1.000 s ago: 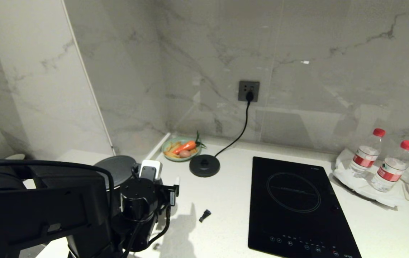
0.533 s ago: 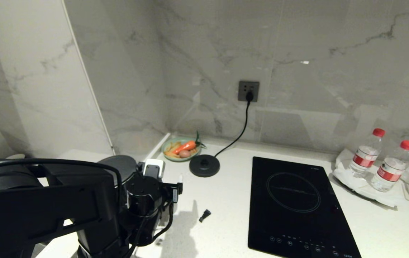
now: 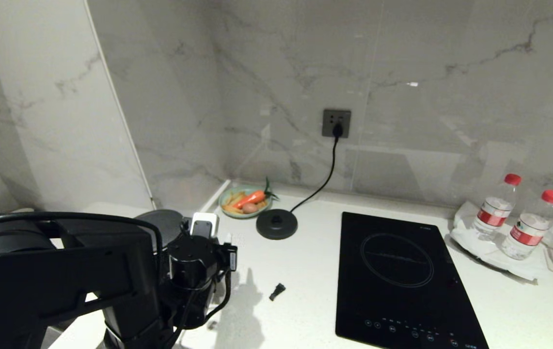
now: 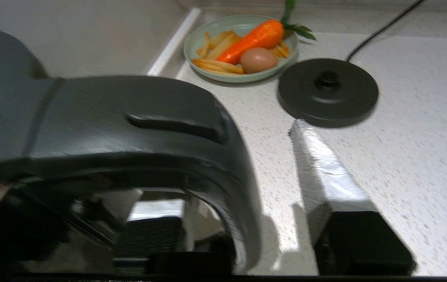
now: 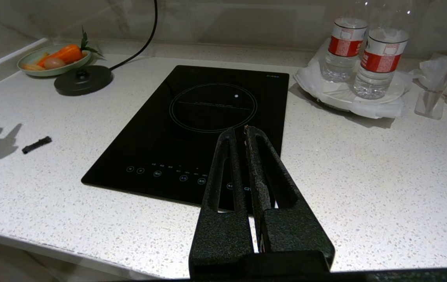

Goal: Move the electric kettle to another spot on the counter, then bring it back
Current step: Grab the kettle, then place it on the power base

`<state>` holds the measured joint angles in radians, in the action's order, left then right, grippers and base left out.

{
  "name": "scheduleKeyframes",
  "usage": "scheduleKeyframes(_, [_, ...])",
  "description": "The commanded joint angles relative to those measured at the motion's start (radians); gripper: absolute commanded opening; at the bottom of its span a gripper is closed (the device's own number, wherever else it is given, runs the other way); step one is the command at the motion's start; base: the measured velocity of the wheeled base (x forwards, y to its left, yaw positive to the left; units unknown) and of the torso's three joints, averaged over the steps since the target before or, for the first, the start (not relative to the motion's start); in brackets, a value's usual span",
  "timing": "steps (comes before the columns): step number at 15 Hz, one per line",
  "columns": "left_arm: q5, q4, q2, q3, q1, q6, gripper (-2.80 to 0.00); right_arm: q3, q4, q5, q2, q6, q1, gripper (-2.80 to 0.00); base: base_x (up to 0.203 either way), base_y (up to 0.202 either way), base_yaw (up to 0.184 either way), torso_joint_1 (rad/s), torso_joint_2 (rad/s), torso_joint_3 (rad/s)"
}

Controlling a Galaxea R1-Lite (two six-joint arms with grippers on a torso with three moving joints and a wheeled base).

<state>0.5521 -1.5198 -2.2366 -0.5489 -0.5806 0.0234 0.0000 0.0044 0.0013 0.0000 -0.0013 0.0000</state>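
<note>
Left tool (image 4: 247, 164) astride electric kettle (image 4: 102, 129), base disc (image 4: 328, 91) near

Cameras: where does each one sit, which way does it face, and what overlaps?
Head: high, looking down over the counter; left arm fills the lower left.
Left wrist: behind the left tool, facing the electric kettle handle with one finger beside it.
Right wrist: behind the shut right tool, above the counter's front edge, facing the hob.
Shared: all three show the base disc and food plate.
</note>
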Motion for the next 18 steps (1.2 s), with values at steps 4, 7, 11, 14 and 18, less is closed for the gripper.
scheduleKeyframes(4, [-0.001, -0.01, 0.002, 0.0, 0.008, -0.002, -2.8, 0.0, 0.0, 0.0, 0.002, 0.0, 0.0, -2.8, 0.0, 0.0, 0.0, 0.0, 0.0, 0.0])
scheduleKeyframes(7, [-0.004, -0.01, 0.007, 0.006, 0.008, -0.002, -2.8, 0.0, 0.0, 0.0, 0.002, 0.0, 0.0, -2.8, 0.0, 0.0, 0.0, 0.0, 0.0, 0.0])
scheduleKeyframes(11, [-0.004, -0.01, 0.079, 0.003, 0.001, -0.019, -2.8, 0.0, 0.0, 0.0, 0.002, 0.0, 0.0, -2.8, 0.0, 0.0, 0.0, 0.0, 0.0, 0.0])
scheduleKeyframes(14, [-0.004, 0.001, 0.169, -0.003, -0.031, -0.037, -2.8, 0.0, 0.0, 0.0, 0.002, 0.0, 0.0, -2.8, 0.0, 0.0, 0.0, 0.0, 0.0, 0.0])
scheduleKeyframes(18, [0.003, 0.089, 0.236, -0.041, -0.082, -0.062, -2.8, 0.0, 0.0, 0.0, 0.002, 0.0, 0.0, -2.8, 0.0, 0.0, 0.0, 0.0, 0.0, 0.0])
